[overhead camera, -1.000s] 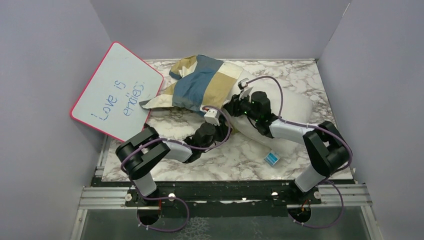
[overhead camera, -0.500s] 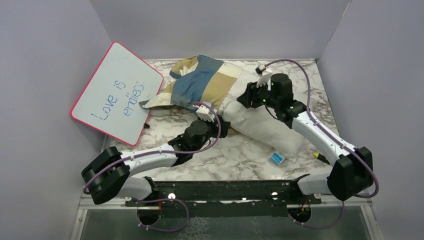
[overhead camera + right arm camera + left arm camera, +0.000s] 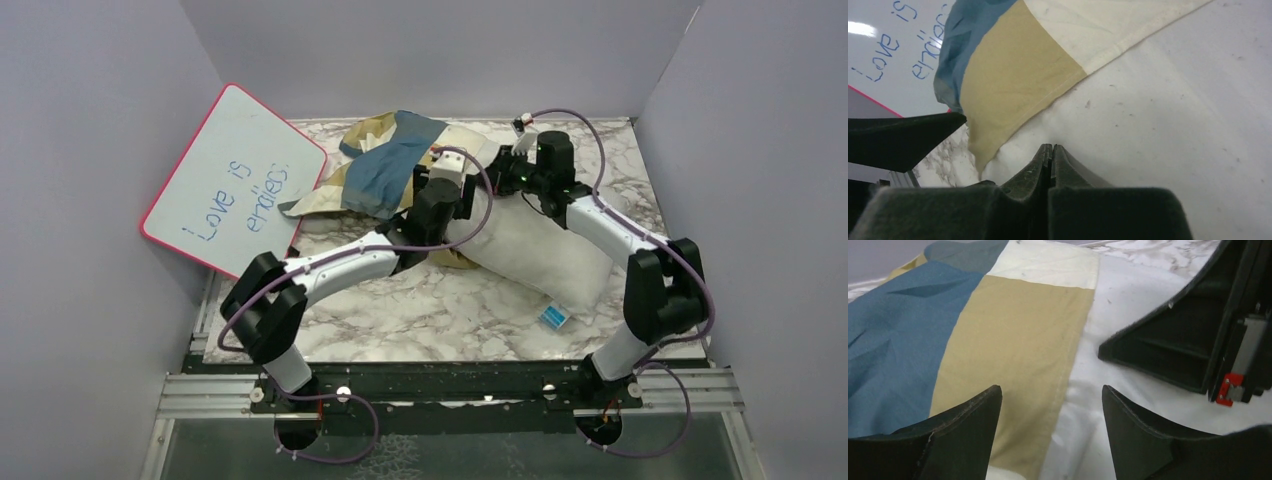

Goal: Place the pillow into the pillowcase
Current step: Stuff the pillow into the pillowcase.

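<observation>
The white pillow (image 3: 540, 255) lies slanted on the marble table, its far left end under the blue, tan and cream checked pillowcase (image 3: 385, 165). My left gripper (image 3: 468, 192) hovers open over the pillowcase's hem. In the left wrist view the left gripper (image 3: 1052, 395) straddles the tan hem (image 3: 1008, 335) and the bare pillow (image 3: 1108, 365), with nothing between its jaws. My right gripper (image 3: 497, 172) sits just beyond it, shut. In the right wrist view the right gripper (image 3: 1052, 147) has its tips against the pillow (image 3: 1173, 100), beside the pillowcase (image 3: 1013, 75), with no fabric visibly pinched.
A pink-rimmed whiteboard (image 3: 235, 180) with blue writing leans against the left wall, next to the pillowcase. A small blue tag (image 3: 551, 317) shows at the pillow's near corner. Grey walls enclose the table on three sides.
My left arm has stretched forward to the pillowcase hem and its jaws have opened wider. The right gripper has shifted slightly forward and up, and closed.
</observation>
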Controlling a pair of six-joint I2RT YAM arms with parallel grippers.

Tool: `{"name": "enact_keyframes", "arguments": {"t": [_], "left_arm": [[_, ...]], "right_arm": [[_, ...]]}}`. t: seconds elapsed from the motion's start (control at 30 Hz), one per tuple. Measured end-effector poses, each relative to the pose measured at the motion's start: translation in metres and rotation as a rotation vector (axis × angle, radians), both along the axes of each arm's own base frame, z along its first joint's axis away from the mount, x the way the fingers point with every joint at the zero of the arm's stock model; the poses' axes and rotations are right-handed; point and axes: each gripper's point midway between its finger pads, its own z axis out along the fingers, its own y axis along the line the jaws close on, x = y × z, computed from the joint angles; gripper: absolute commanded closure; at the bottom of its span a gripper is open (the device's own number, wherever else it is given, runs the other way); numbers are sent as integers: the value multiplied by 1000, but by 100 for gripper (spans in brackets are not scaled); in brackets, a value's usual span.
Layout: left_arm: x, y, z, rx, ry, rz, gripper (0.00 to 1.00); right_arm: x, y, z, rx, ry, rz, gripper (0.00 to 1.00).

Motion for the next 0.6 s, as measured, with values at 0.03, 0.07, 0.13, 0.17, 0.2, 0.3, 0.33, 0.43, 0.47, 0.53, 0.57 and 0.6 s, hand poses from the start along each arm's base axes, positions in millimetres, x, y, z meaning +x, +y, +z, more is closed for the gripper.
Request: {"name": "enact_keyframes", "arguments": {"t": [0.03,0.07,0.13,0.17,0.2,0.3,0.33,0.43,0.47,0.53,0.57,0.6], "left_arm": [[6,1,-3,18,3,11,25],[14,2,-9,48,10,28,24],[26,5,-24,105,30,52,23],[30,7,-32,128,40,60,22],[34,9,-40,153,50,68,22],[39,11,-58,217,70,82,23],[40,11,-61,238,69,88,26],[42,10,-59,261,54,92,40],[43,10,-58,269,50,95,43],[46,10,-57,288,38,99,46],[47,10,-58,302,34,101,45],[48,10,-58,320,27,104,43]], "right_arm": [[4,3,-8,14,12,2,100],[7,5,-17,29,24,9,100],[6,10,-38,64,57,23,100],[5,12,-49,81,74,27,100],[3,13,-57,97,85,31,100],[-2,14,-68,140,78,30,100],[-3,14,-69,151,68,28,100],[-3,14,-67,176,36,24,100],[-3,14,-67,184,29,23,100],[-2,14,-67,197,18,21,100],[-2,14,-67,202,13,22,100],[-1,14,-67,207,9,21,100]]}}
